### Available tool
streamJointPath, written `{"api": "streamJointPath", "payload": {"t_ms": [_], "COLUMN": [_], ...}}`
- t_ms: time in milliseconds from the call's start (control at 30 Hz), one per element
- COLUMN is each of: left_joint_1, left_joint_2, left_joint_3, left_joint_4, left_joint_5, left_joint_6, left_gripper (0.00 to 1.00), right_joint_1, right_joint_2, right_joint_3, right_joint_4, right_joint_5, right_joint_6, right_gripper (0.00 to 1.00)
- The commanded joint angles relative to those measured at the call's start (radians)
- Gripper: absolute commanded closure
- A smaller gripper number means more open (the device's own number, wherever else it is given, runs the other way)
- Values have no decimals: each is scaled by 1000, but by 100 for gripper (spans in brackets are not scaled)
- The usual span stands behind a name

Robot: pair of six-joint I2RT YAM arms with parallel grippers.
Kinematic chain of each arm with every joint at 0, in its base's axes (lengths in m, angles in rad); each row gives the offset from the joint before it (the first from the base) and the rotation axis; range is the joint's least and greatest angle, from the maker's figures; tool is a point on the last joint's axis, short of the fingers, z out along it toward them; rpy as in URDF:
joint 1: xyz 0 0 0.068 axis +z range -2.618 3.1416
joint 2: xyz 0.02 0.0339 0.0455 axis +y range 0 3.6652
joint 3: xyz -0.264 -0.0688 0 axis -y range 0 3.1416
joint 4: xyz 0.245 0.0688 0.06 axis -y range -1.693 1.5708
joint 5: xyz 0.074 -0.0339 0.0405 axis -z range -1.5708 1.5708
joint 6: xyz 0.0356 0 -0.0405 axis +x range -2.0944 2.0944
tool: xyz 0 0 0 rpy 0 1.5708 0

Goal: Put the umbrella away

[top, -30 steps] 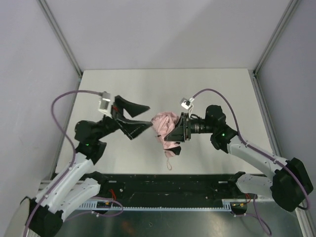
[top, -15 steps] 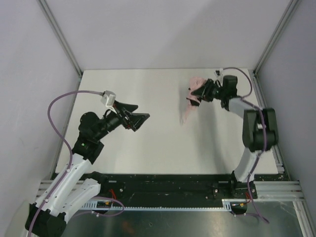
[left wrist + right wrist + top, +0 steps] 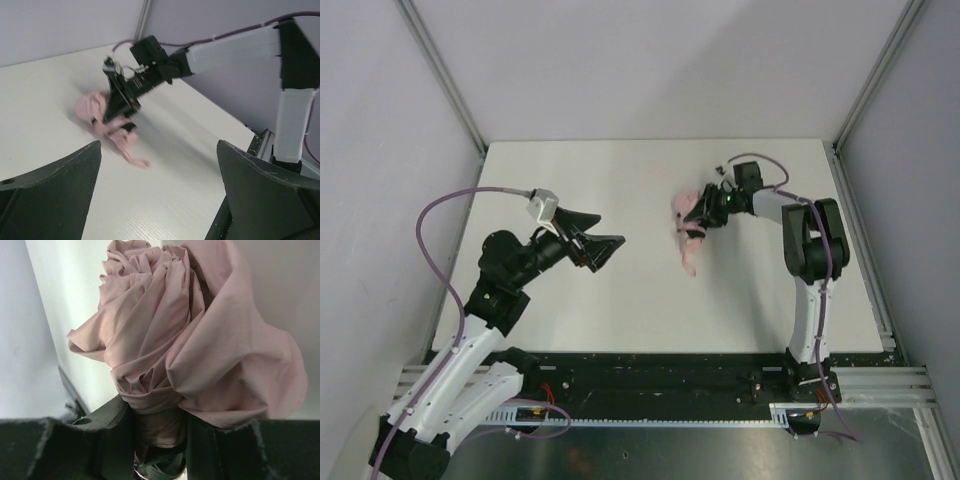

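R gripper (image 3: 708, 210) is clamped on the umbrella (image 3: 686, 212). In the R wrist cam both fingers (image 3: 90, 440) press in on the narrow bunched end of the pink fabric, w/ the crumpled folds ballooning out straight ahead of the tips. A bit of dark lining shows right btwn the jaws. Shaft and handle can't be made out, since fabric covers everything fwd of the fingers.

From above, the bundle sits just beyond the R fingertips, on the side facing the other arm. A thin pink tail (image 3: 690, 262) trails off it toward the near edge of the table (image 3: 620, 170). (Can't tell whether that tail touches the surface or hangs just over it; L wrist cam is blurred there.)

L gripper (image 3: 600, 236) holds nothing, jaws spread wide. In its own cam the two dark fingers fill the lower corners w/ bare white tabletop btwn them. The umbrella lies well ahead of the L tips and well apart from them, a little toward the left-hand finger's side of the gap, w/ the R gripper pinching it from the far side.
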Motion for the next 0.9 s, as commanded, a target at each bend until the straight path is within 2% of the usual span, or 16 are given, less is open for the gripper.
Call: {"api": "streamJointPath", "payload": {"t_ms": [0, 133, 233, 300, 433, 533, 633, 700, 767, 867], "left_joint_1": [-9, -20, -22, -22, -21, -20, -16, -10, -9, -4], "left_joint_2": [-15, -7, -7, -5, 4, 12, 25, 25, 12, -6], "left_joint_3": [3, 5, -1, -4, -8, -15, -12, -11, -15, -17], "left_joint_4": [12, 24, 35, 38, 40, 46, 47, 47, 47, 45], "left_joint_5": [-3, 3, 8, 11, 37, 43, 58, 88, 99, 102], "left_joint_6": [20, 6, -10, -20, -46, -64, -79, -92, -100, -102], "left_gripper": [1, 0, 1, 1, 1, 1, 1, 1, 1, 1], "right_joint_1": [100, 157, 155, 139, 29, 9, 11, 30, 49, 64], "right_joint_2": [-328, -570, -691, -764, -895, -892, -863, -856, -859, -897], "right_joint_3": [-286, -624, -797, -881, -996, -1008, -998, -984, -963, -929], "right_joint_4": [-9, -7, -52, -90, -181, -210, -244, -268, -295, -344], "right_joint_5": [-41, 56, 100, 146, 238, 265, 342, 413, 496, 581], "right_joint_6": [24, 60, 48, 42, 22, 22, 39, 57, 73, 89], "right_gripper": [77, 74, 73, 72, 68, 63, 52, 39, 20, 9]}}
